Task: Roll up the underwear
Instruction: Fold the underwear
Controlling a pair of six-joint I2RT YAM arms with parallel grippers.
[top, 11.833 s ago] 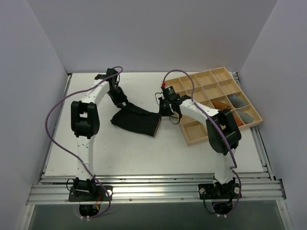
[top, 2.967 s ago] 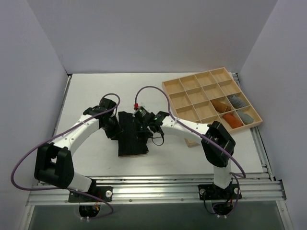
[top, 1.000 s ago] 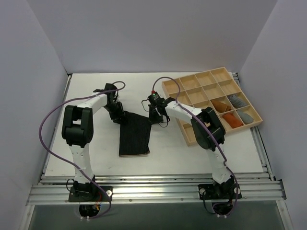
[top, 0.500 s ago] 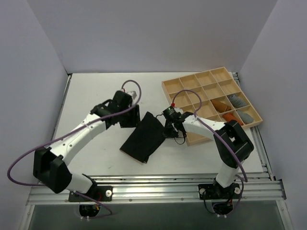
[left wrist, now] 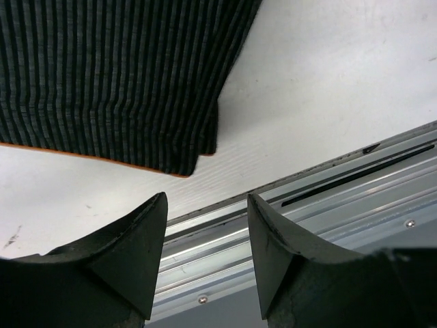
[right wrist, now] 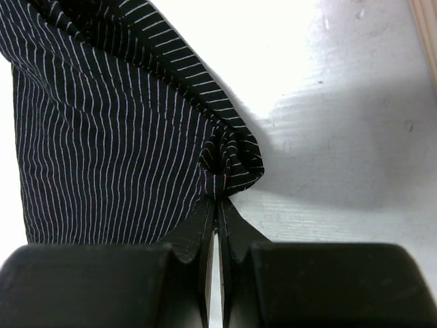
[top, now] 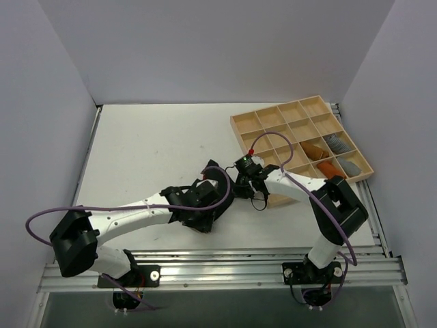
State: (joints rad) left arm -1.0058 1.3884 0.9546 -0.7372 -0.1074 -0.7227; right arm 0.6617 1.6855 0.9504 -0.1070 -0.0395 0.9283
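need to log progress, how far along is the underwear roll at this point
Done: the underwear lies flat on the table, apparently folded into a band. In hand: the right pincer is shut on a bunched corner of it, while the left pincer hangs open just short of its hemmed edge, touching nothing. Left: all of the rolling; no turn of fabric shows yet.

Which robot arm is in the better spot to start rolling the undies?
Right, probably: the right claw is pinched shut on a bunched edge of the underwear, while the left claw is open and holds nothing.
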